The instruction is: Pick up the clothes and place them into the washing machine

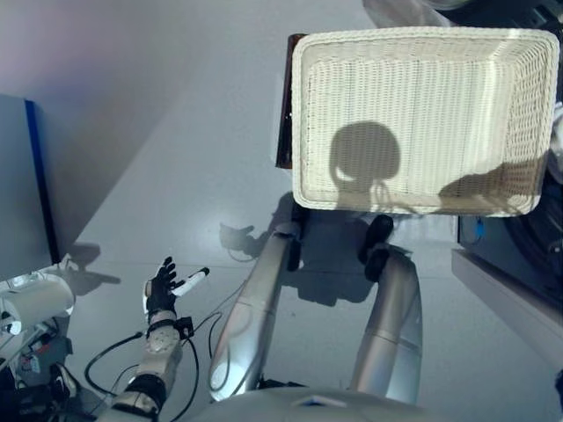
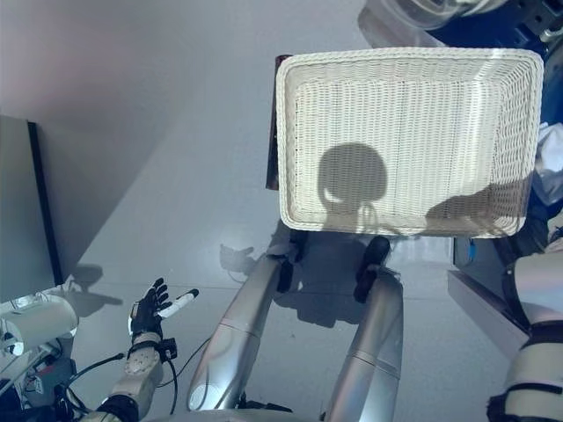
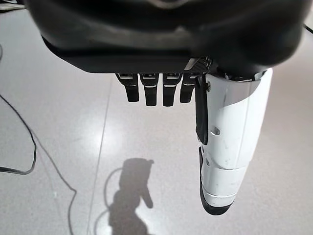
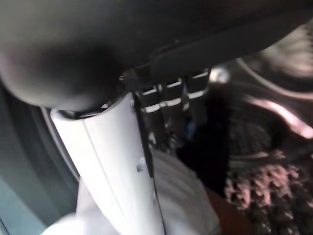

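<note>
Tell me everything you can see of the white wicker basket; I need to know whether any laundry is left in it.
The basket is a rectangular tray of cream-white woven wicker with rounded corners, a low wall and a flat bottom. It sits level and upright in front of the robot, on a dark support of which only an edge shows along its left side. It holds no clothes; only shadows fall across its near half. Neither hand touches it: the left hand hangs over the floor, well away to the left.
</note>
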Available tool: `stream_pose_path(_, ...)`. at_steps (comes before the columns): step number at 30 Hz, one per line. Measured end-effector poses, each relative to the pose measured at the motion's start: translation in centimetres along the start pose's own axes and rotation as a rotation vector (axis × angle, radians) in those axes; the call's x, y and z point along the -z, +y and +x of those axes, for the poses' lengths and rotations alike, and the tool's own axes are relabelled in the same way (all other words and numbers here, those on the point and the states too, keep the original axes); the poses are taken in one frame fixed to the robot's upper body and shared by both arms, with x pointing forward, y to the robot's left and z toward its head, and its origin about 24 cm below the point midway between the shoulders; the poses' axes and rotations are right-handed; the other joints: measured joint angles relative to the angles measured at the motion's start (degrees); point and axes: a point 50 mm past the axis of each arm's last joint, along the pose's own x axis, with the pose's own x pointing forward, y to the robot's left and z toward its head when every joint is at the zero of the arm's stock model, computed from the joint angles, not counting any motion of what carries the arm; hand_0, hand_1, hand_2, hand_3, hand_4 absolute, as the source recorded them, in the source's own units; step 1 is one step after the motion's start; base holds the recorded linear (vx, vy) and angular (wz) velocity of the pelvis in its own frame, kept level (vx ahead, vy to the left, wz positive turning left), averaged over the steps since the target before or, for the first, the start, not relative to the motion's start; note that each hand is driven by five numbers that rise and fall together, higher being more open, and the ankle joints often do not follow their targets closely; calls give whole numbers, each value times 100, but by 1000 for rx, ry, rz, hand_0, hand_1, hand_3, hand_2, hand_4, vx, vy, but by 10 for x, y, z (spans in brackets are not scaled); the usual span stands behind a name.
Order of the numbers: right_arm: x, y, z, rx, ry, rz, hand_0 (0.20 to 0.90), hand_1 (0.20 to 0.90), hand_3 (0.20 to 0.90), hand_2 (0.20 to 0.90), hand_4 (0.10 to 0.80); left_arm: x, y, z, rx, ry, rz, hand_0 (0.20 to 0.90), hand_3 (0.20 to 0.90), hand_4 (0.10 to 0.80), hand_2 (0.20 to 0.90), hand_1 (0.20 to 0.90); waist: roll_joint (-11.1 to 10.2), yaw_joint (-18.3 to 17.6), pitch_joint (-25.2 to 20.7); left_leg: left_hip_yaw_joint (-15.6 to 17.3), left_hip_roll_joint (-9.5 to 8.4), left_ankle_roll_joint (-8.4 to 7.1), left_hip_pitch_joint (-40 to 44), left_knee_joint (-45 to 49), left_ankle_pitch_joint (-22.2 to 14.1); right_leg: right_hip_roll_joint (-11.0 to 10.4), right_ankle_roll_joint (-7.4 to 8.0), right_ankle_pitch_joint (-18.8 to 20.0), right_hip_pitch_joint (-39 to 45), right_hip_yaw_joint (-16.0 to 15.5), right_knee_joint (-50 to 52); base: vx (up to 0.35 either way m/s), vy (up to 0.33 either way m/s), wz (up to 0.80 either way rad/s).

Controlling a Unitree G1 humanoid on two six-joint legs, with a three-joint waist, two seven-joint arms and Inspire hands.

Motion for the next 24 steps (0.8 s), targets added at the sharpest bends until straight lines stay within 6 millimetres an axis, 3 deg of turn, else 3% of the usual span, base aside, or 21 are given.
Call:
stream_pose_path(4, -17, 5, -4, -10, -53, 9, 200, 200, 200, 200, 300, -3, 0, 2, -18, -3, -39, 900, 900, 800, 900, 900, -2, -111, 1, 26, 15, 14, -17, 42, -40, 25, 2, -1, 0, 22, -16, -4, 7, -7)
stream_pose_path(7, -43, 10, -12, -33, -96, 82, 200, 200, 200, 200, 300, -5, 1, 3, -30, -4, -53, 900, 900, 800, 900, 900, -4, -224, 0, 36, 25, 14, -15, 29, -39, 51, 38, 23, 5, 31, -64, 1, 14, -6)
stream_pose_path(12, -59, 17, -21, -55, -120, 152, 200, 200, 200, 200, 300, -10, 0, 6, -36, -27, -63, 900, 900, 800, 900, 900, -12, -257, -4, 33, 45, 17, -3, 21, -39, 84, 87, 91, 44, 29, -137, 14, 16, -4)
stream_pose_path(17, -87, 29, -37, -104, -186, 312, 200, 200, 200, 200, 300, -9, 2, 6, -54, -18, -83, 900, 900, 800, 900, 900, -44, -289, 7, 32, 101, 38, 213, -83, -25, 141, 99, 182, 300, 5, -336, 41, 9, -8)
stream_pose_path(18, -103, 43, -54, -176, -205, 436, 200, 200, 200, 200, 300, -9, 4, 7, -63, -13, -80, 900, 900, 800, 900, 900, -87, -286, 30, 26, 114, 33, 491, -241, -1, 148, 100, 220, 584, -24, -499, 40, 6, -6)
stream_pose_path(20, -115, 62, -75, -253, -211, 499, 200, 200, 200, 200, 300, -11, 5, 8, -65, -23, -84, 900, 900, 800, 900, 900, -111, -262, 17, 6, 121, 35, 907, -525, 55, 143, 102, 221, 989, -53, -762, 99, 1, -5)
stream_pose_path(22, -119, 72, -87, -294, -218, 523, 200, 200, 200, 200, 300, -12, 7, 9, -74, -30, -90, 900, 900, 800, 900, 900, -151, -253, 1, -27, 122, 24, 1087, -685, 83, 135, 119, 240, 1171, -102, -908, 68, -6, 3)
stream_pose_path(23, -123, 92, -109, -384, -213, 555, 200, 200, 200, 200, 300, -16, 13, 11, -93, -46, -96, 900, 900, 800, 900, 900, -206, -237, -26, -87, 118, -52, 1412, -1008, 179, 139, 119, 315, 1520, -197, -1214, -20, 5, 7)
stream_pose_path(24, -125, 96, -115, -413, -212, 564, 200, 200, 200, 200, 300, -17, 16, 12, -99, -52, -90, 900, 900, 800, 900, 900, -252, -219, -57, -92, 123, -56, 1483, -1098, 207, 136, 122, 330, 1576, -204, -1281, 121, -21, 9)
